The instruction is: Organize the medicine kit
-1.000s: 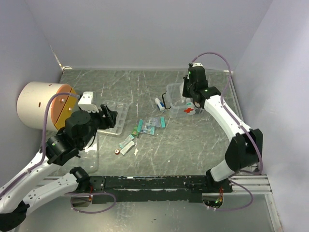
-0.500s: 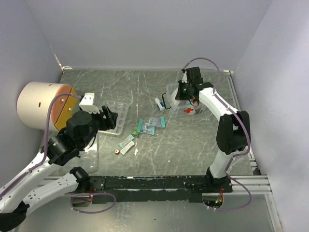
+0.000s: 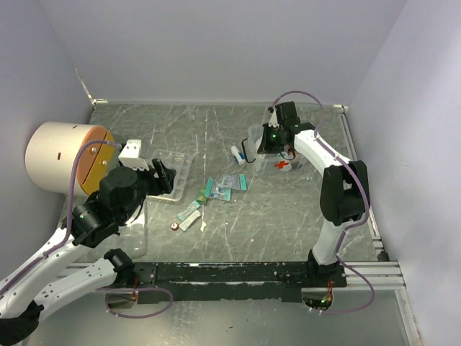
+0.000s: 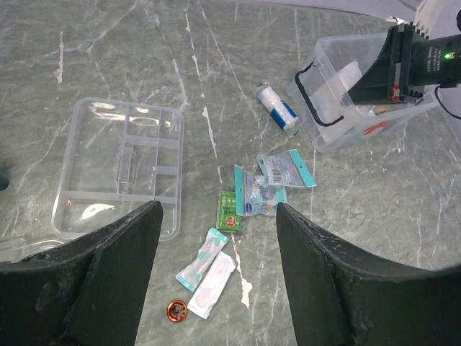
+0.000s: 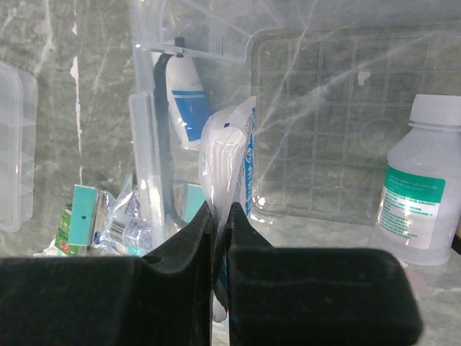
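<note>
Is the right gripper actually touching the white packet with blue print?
Touching. The right wrist view shows the right gripper's two fingers pressed together on the lower edge of the white packet, with no gap visible.

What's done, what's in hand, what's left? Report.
Done: a bottle sits in the clear box. In hand: the right gripper pinches a white packet at the box. Left: sachets, strips and a blue-white roll lie on the table; the left gripper is open.
</note>
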### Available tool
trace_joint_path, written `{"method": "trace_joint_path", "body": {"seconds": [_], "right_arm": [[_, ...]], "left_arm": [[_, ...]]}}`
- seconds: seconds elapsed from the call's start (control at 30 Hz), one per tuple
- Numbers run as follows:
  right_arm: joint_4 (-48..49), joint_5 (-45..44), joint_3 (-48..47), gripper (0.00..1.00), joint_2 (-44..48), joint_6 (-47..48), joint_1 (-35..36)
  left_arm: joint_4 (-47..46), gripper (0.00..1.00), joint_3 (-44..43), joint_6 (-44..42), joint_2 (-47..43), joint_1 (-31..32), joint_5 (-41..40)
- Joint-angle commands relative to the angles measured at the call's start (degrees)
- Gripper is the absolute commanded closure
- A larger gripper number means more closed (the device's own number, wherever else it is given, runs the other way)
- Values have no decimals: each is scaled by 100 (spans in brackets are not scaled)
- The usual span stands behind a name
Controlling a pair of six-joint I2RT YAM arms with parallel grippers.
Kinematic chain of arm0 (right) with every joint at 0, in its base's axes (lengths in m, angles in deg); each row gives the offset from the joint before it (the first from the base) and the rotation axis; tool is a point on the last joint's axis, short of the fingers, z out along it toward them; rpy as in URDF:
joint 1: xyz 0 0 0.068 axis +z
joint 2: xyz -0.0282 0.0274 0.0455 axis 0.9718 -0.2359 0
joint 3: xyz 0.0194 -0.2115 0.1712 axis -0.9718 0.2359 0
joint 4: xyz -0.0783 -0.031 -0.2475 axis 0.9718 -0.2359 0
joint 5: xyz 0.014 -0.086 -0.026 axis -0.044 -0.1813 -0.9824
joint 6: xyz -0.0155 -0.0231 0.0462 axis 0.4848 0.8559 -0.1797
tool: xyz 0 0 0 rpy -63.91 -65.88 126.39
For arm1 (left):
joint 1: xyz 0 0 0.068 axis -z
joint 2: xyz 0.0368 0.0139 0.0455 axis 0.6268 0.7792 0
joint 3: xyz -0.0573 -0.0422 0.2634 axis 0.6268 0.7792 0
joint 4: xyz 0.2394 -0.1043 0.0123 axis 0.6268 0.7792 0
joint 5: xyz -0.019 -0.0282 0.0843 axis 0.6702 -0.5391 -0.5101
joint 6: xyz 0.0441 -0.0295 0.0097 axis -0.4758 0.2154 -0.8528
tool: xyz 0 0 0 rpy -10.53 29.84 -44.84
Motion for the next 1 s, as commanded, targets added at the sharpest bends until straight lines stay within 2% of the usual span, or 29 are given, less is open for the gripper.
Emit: {"method": "trace_joint_path", "body": {"seconds": [0.0, 0.23, 0.27, 0.4, 0.53, 0.97], "right_arm": [[-203, 65, -62, 100, -274, 46, -16], [-207, -58, -70, 95, -411, 137, -22], [-226, -87, -71, 93, -420, 137, -14], [-232, -371, -27, 71, -323, 95, -21], [-232, -584, -24, 61, -193, 128, -17], [-329, -1678, -54, 48, 31, 349, -4]], "left_arm": [[-109, 25, 10, 5, -3, 46, 7], [-99, 24, 24, 22, -31, 44, -3], [-99, 24, 29, 24, -36, 42, -6], [-100, 24, 37, 31, -34, 41, -8], [-90, 25, 52, 49, -28, 44, -36], [-68, 24, 65, 66, -62, 43, -103]]}}
